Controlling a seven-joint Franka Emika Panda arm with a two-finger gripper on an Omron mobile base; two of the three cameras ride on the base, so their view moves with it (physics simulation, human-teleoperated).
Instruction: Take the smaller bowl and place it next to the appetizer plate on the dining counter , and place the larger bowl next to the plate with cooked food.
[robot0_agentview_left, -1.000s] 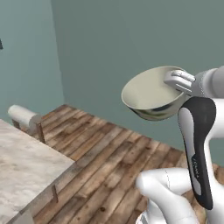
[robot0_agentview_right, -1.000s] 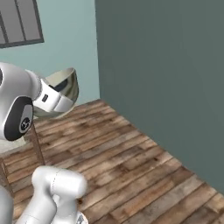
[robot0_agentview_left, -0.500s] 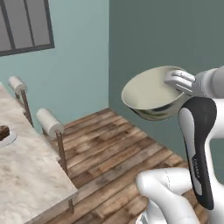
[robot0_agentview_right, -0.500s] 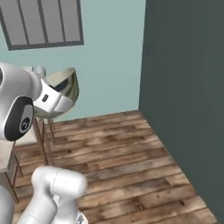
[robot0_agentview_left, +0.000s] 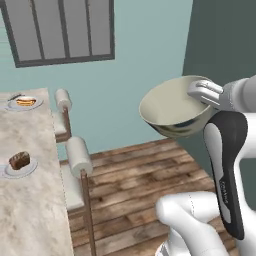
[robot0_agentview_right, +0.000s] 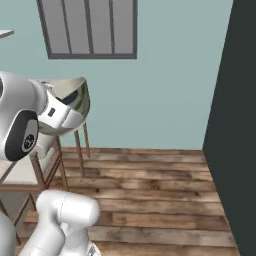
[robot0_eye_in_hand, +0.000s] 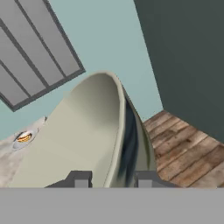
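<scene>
A grey-green bowl (robot0_agentview_left: 172, 110) with a pale cream inside hangs in the air, tilted, with my gripper (robot0_agentview_left: 194, 93) shut on its rim. With no twin in sight, I cannot tell whether it is the smaller bowl or the larger bowl. In the hand view the bowl (robot0_eye_in_hand: 83, 135) stands edge-on, its rim between my gripper's (robot0_eye_in_hand: 111, 179) fingertips (robot0_eye_in_hand: 79, 179). The right base view has the bowl (robot0_agentview_right: 76, 97) beside my hand. The dining counter (robot0_agentview_left: 30, 205) lies to the left, carrying a plate with a brown piece (robot0_agentview_left: 20, 163) and a farther plate with orange food (robot0_agentview_left: 25, 102).
Two stools with pale cylindrical cushions (robot0_agentview_left: 78, 155) stand along the counter's right side. A barred window (robot0_agentview_left: 65, 30) is set in the teal wall behind. A dark wall (robot0_agentview_right: 240, 125) closes the right side. Wooden floor (robot0_agentview_right: 150, 190) lies open below the bowl.
The whole picture has swung, so the camera moved: the counter, its plates, the stools and the window have come into view. The bowl stays gripped in the same pose.
</scene>
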